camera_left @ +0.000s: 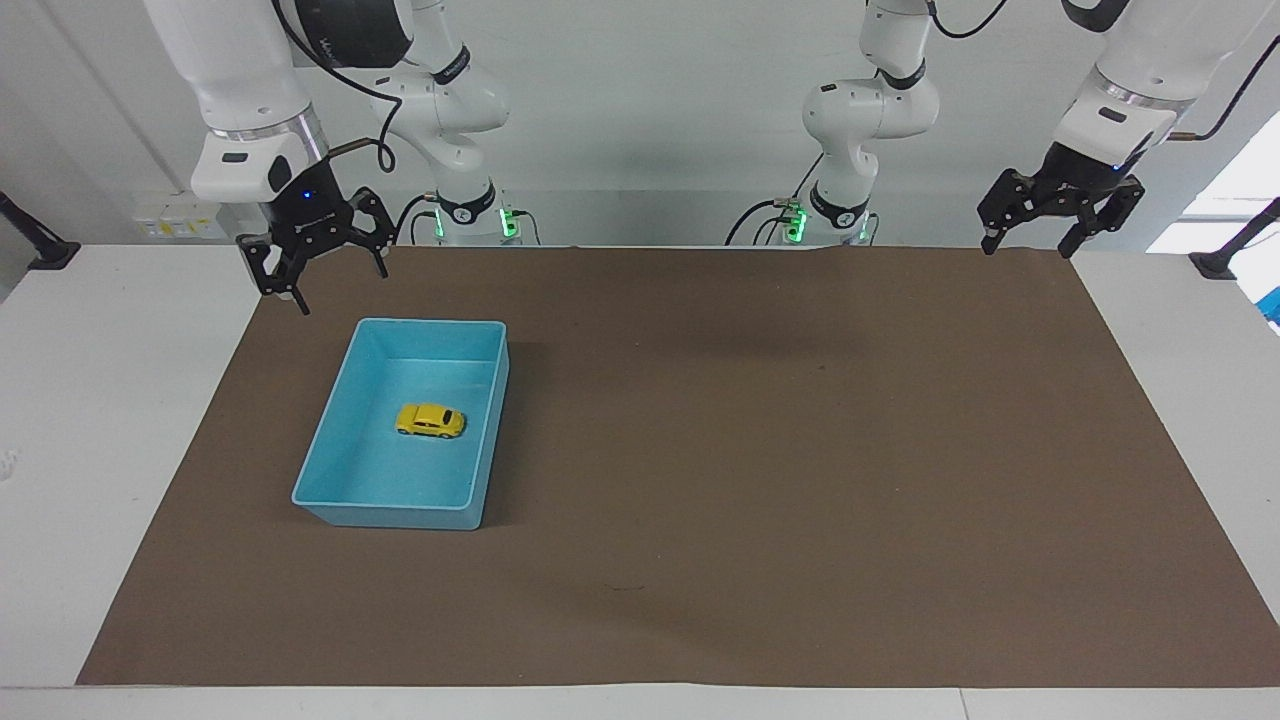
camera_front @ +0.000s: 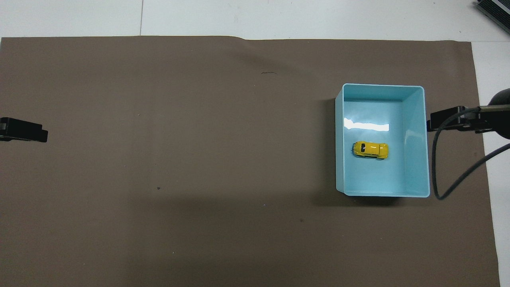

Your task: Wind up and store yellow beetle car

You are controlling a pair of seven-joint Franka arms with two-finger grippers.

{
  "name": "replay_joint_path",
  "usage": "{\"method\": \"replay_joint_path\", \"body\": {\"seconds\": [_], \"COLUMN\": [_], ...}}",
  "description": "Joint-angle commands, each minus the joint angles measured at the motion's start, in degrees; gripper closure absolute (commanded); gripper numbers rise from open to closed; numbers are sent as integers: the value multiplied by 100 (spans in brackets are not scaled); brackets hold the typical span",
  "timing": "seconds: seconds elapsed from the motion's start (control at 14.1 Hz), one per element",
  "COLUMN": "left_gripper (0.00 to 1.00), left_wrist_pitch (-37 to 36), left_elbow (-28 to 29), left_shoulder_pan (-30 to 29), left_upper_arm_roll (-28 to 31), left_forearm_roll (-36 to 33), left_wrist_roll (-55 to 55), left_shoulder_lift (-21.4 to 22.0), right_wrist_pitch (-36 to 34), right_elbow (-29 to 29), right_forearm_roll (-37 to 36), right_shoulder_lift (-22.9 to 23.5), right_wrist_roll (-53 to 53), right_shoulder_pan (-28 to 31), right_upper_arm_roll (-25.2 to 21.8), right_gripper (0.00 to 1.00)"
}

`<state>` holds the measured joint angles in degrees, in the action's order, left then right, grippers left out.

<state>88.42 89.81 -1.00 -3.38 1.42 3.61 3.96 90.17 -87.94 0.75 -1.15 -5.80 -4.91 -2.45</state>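
The yellow beetle car (camera_left: 430,421) rests on its wheels on the floor of the blue bin (camera_left: 325,452), about midway along the bin's length and clear of all four walls. The overhead view confirms this placement (camera_front: 370,150), with the bin's rim (camera_front: 425,135) unobstructed. The bin sits on the brown mat (camera_left: 760,450), which covers most of the desk (camera_left: 120,420), toward the right arm's end.

Judgement on step: the car appears stored, so the task reads as complete or in its closing stage. Whether the car has been wound cannot be told. The next move, if any, calls only for both arms to hold clear of the bin; no further contact with the car seems needed.

The right claw (camera_left: 322,268) hangs raised over the mat's corner just beside the bin's end nearer the robots. Its fingers are spread wide; it holds nothing and touches nothing. In the overhead view the claw and its cable show, just beside the bin's wall.

The left claw (camera_left: 1035,238) waits raised over the mat's corner at the left arm's end, well apart from the bin. Its fingers are likewise spread and empty.
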Motion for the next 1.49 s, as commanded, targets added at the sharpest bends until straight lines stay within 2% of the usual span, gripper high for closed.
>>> {"method": "replay_joint_path", "body": {"seconds": [0.0,1.42], "left_gripper": [0,0], "left_wrist_pitch": [-71,-71], "left_elbow": [37,37], "left_shoulder_pan": [-49,-41], "left_upper_arm_roll": [-5,-5], "left_forearm_roll": [60,60], "left_wrist_roll": [60,60], "left_shoulder_lift": [96,96], "right_wrist_pitch": [-79,-105], "right_elbow": [84,84], "right_forearm_roll": [47,74], "right_shoulder_lift": [18,-34], "right_wrist_roll": [-167,-203], "right_shoulder_pan": [34,52], "right_upper_arm_roll": [-1,-124], "right_gripper": [0,0]}}
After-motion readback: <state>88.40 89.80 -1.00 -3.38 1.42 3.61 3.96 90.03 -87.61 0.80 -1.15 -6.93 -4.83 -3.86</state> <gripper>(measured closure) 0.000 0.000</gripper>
